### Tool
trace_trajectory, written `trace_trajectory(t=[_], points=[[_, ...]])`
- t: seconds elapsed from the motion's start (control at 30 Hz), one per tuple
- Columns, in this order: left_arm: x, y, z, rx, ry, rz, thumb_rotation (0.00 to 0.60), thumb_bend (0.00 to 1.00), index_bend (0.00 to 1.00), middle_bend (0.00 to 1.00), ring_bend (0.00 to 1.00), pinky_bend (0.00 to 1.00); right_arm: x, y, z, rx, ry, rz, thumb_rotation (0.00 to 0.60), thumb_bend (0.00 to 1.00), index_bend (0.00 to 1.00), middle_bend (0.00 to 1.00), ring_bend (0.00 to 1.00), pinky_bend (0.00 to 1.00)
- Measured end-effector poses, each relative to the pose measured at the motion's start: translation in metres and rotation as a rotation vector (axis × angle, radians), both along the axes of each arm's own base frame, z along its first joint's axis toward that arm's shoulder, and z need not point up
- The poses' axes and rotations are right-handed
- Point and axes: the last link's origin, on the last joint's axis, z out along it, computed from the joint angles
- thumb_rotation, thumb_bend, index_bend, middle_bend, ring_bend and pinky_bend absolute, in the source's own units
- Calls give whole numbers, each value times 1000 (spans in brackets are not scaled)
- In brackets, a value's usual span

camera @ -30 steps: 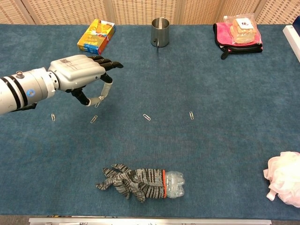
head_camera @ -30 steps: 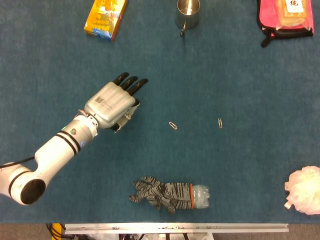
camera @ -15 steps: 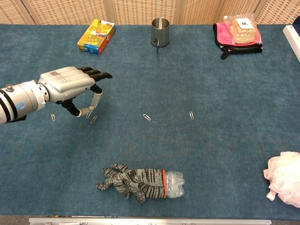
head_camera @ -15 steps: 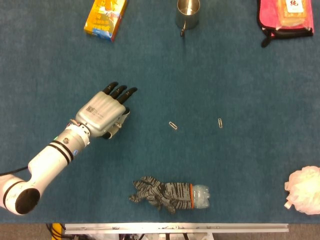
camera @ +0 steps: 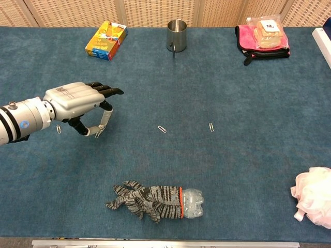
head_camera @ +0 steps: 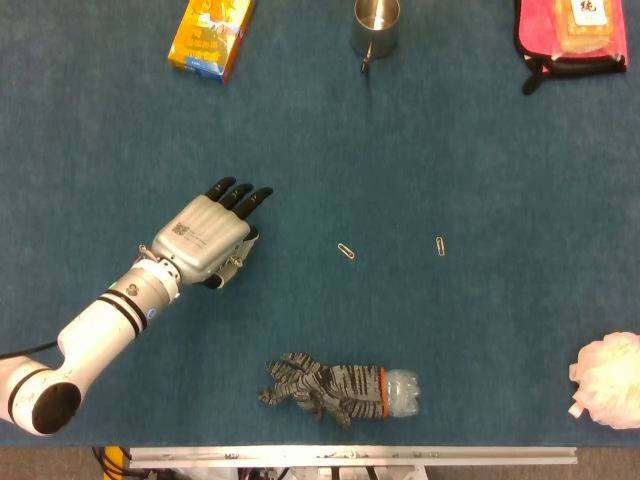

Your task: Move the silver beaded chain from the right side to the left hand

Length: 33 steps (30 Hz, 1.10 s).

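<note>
The left hand (camera: 77,103) hangs low over the blue table (camera: 248,170) on the left side, back of the hand up, dark fingertips (camera: 111,92) stretched out toward the right. Beneath it the thumb and a finger come together on a small silvery piece (camera: 99,132) that touches or nearly touches the cloth — it looks like a paper clip, though it is too small to be sure. In the head view the hand (head_camera: 205,238) covers that spot, so nothing more shows there. The right hand is in neither view.

No silver beaded chain can be made out in either view; on the right side of the table lie a pale pink bath pouf (camera: 313,196) at the near right edge and a pink pouch with a wrapped packet on it (camera: 262,35) at the far right.

Around the left hand: one paper clip (camera: 59,129) lies just left of it, two more sit apart in the middle of the table — one (camera: 162,129) nearer the hand, one (camera: 211,127) further right. A clear plastic bottle stuffed into a grey striped glove (camera: 155,202) lies on its side near the front edge. At the far side stand a yellow box (camera: 106,40) and a steel cup (camera: 176,35). Nothing lies between the hand and the middle clips.
</note>
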Motion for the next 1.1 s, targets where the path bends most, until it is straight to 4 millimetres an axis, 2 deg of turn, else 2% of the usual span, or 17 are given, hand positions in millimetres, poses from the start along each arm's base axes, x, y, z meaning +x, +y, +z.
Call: trace_trajectory(t=[0.27,0.57,1.0,1.1], points=[[-2,2,2,12,3,3,600,384,537,0,0,43,-1,1,0,-2,-5,-2,600,0,161,47,0,0],[-8,13,22,78,15,29,600,387,537,0,0,43,1,0,0,-2,-10,6,600,0,161,47,0,0],[-39,32,56,199,77,116,600,391,538,0,0,43,4,-2,-4,8,-16,15,600,0,161,47,0,0],[-44,41,64,248,86,135,600,392,492,0,0,43,4,-2,-4,9,-17,14,600,0,161,47,0,0]])
